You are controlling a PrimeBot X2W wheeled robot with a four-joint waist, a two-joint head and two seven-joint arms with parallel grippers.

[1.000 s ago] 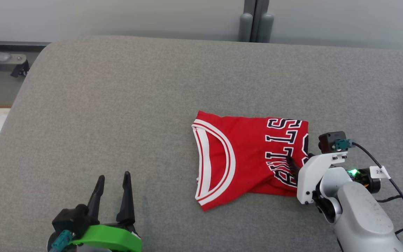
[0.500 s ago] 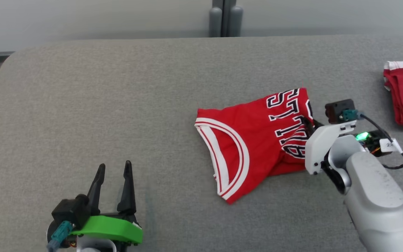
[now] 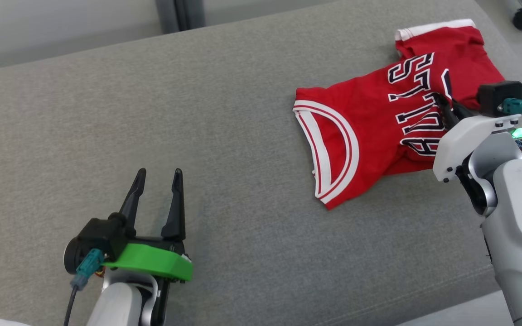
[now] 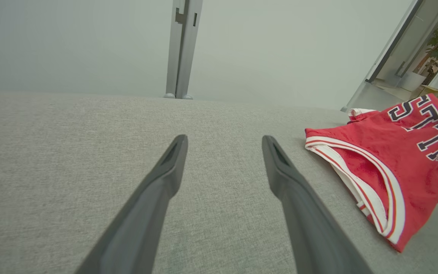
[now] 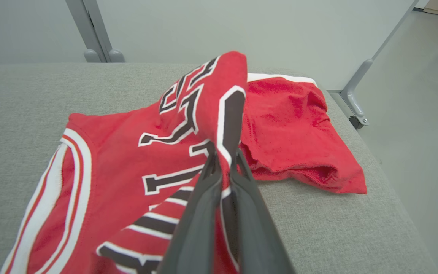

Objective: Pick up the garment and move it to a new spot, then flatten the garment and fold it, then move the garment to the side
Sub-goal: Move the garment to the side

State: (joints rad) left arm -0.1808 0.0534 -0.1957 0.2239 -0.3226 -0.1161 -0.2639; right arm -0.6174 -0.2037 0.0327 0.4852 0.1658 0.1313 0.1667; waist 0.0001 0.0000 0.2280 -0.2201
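We see the red jersey (image 3: 369,131) on the grey fabric surface (image 3: 224,113), far right, its lettered edge lifted, right gripper (image 5: 224,161) fingers clamped on it. Second red garment (image 3: 469,50) just behind. Left gripper (image 3: 159,173) near left, fingers apart. Pale wall (image 3: 61,27), grey post (image 3: 179,13) beyond.

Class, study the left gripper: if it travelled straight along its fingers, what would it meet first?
Probably the pale wall ahead of the left gripper, since its fingers seem to point almost level above the cushion. The jersey lies off to its right, outside that line.
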